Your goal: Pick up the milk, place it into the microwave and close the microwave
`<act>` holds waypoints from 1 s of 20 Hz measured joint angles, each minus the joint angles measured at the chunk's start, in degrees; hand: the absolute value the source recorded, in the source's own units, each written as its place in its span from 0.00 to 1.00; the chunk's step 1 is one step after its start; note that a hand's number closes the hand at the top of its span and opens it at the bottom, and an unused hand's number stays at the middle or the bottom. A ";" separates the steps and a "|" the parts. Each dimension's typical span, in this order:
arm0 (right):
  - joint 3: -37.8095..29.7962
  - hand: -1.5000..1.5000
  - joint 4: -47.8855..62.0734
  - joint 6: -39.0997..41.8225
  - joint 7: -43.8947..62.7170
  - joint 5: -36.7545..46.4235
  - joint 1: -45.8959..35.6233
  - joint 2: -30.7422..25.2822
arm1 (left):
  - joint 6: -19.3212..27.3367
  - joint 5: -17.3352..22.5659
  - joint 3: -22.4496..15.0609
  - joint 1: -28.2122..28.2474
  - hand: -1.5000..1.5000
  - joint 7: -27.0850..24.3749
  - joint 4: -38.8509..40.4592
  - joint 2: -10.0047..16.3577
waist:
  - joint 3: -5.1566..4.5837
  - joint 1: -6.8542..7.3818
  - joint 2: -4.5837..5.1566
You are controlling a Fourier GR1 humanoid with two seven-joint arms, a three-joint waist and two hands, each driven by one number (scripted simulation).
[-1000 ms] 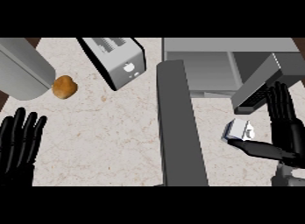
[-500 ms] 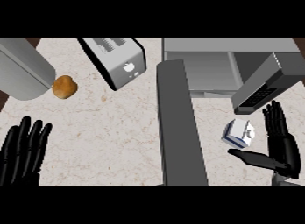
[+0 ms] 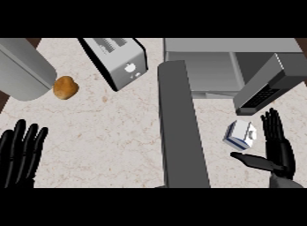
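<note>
Nothing of the task was done yet. On the tabletop (image 3: 117,132) the microwave (image 3: 208,66) stood open, its door (image 3: 182,132) swung out toward the robot, no milk seen inside. Right robot hand (image 3: 278,150) was open, fingers straight, thumb out, gripping nothing. Left robot hand (image 3: 16,156) rested open at lower left. Milk (image 3: 241,134) sat on the tabletop between door and right fingers, just beside them: small white-and-blue carton, seemingly tilted. Grasping, placing and closing were all left.
</note>
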 measured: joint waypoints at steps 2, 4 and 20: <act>-0.42 0.00 4.70 0.66 -3.04 -0.03 -1.12 -0.09 | -0.32 0.09 -0.47 1.19 0.00 -0.71 -0.56 0.06 | -0.01 0.07 0.00; -1.14 0.00 9.29 0.92 -5.28 -0.22 -3.62 -0.83 | -0.16 -0.43 -0.50 0.95 0.00 -1.29 0.17 -0.08 | 0.01 0.09 0.02; -1.08 1.00 37.21 -1.22 -22.15 6.58 -14.11 -4.66 | 0.09 -0.45 -1.17 2.32 0.00 -2.25 -0.62 -0.07 | 0.07 0.98 0.29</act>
